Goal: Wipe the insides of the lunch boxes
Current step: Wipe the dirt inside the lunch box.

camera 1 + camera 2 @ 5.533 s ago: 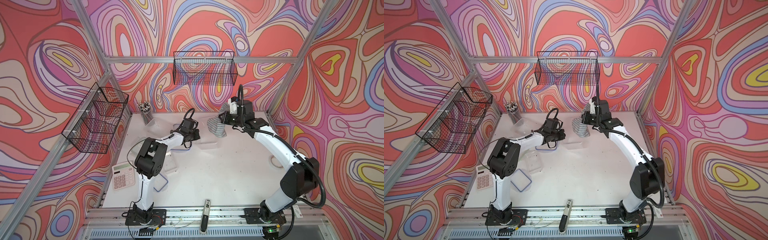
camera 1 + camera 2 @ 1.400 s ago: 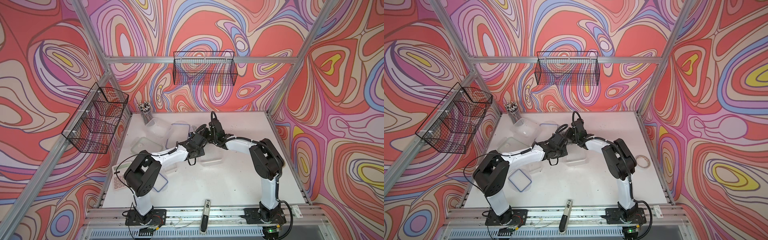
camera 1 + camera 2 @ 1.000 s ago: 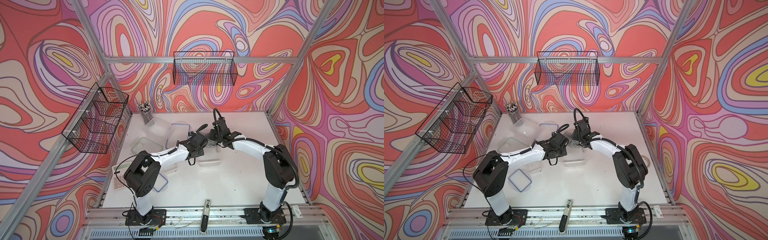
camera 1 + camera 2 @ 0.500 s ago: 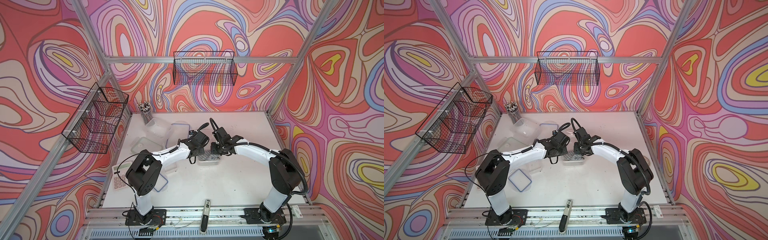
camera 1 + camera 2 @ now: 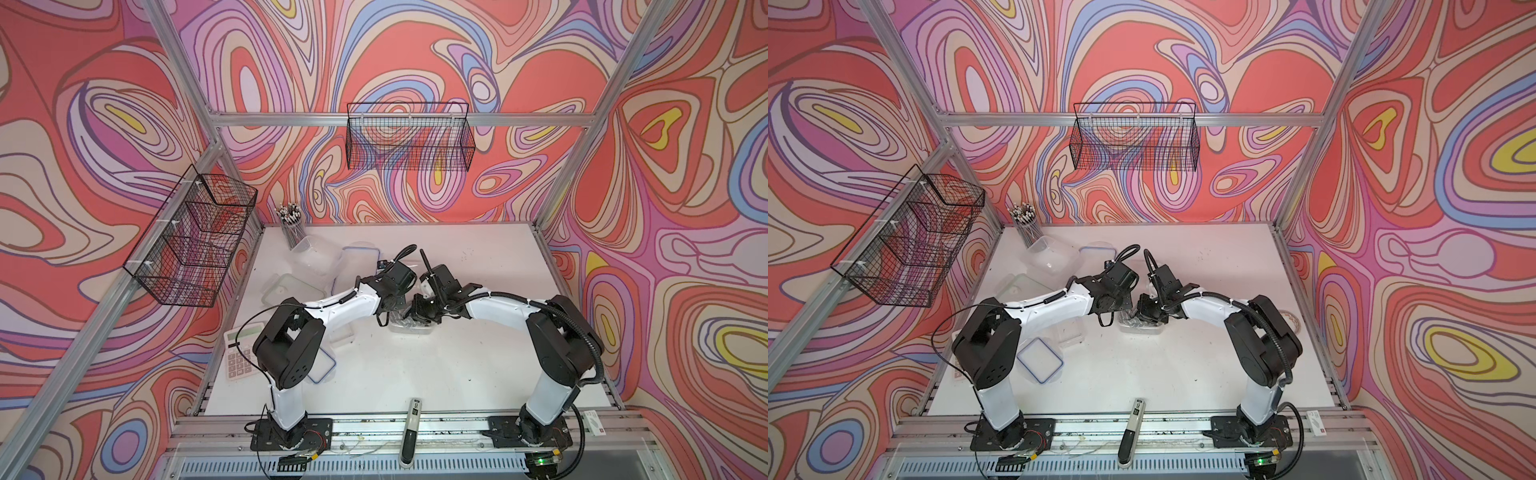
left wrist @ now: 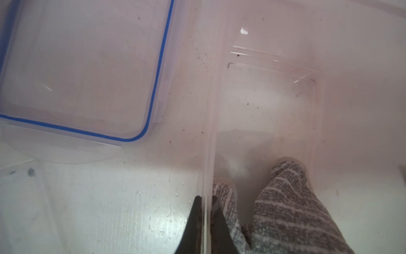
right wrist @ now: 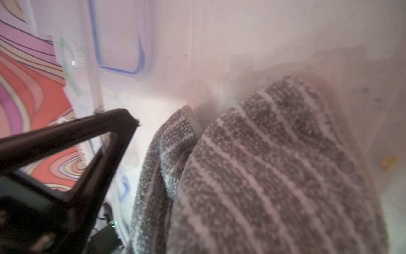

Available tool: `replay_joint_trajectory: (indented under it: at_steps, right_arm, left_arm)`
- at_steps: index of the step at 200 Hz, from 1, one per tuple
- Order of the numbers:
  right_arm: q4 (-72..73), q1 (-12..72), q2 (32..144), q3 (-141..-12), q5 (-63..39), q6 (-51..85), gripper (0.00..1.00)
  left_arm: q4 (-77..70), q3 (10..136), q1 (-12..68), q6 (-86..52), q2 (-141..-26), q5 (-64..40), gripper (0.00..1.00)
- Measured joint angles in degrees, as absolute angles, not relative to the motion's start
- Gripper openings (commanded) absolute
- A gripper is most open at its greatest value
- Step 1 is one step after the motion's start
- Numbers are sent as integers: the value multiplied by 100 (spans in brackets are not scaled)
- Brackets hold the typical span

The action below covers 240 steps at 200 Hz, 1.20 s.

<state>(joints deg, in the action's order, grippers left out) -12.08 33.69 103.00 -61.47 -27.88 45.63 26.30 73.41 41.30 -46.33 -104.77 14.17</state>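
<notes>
A medium clear lunch box (image 5: 411, 329) (image 5: 1140, 328) sits mid-table between both arms. My left gripper (image 6: 206, 200) is shut on its left wall (image 6: 207, 132), one finger outside and one inside. My right gripper (image 5: 419, 313) reaches down into this box, shut on the grey striped cloth (image 7: 274, 171) (image 6: 285, 211), which presses on the box floor and hides the right fingertips. The large lunch box (image 5: 311, 259) stands at the back left. The small lunch box (image 5: 343, 332) lies under my left forearm.
A blue-rimmed lid (image 5: 360, 258) (image 6: 83, 66) lies just left of the held box, another (image 5: 323, 366) near the left arm's base, and a frosted lid (image 5: 286, 286) at the left. A pen cup (image 5: 291, 226), calculator (image 5: 239, 353) and tape roll (image 5: 1290, 322) line the edges.
My right gripper has come forward and down with the cloth, from behind the box into it. My left gripper has kept its hold on the box wall.
</notes>
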Motion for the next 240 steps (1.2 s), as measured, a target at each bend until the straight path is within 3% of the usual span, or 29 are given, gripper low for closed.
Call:
replay_joint_trajectory:
  at_steps: [41,79,183,240]
  right_arm:
    - [137,3345,11037,-6359,-3760,5332,0]
    - [56,3332,11375,-6866,-3833,5408,0]
    - [-1859,3468,11402,-8715,-967,3959,0]
    - [-2541,3470,11622,-8600,510,3345,0]
  left_arm:
    - [2657,7295,3999,-4696,-10501,1535,0]
    - [2639,7273,3850,-4735,-10501,1634,0]
    - [2237,7118,3883,-5148,-10468,1431,0]
    - [2137,7111,4272,-5078,-10412,1028,0]
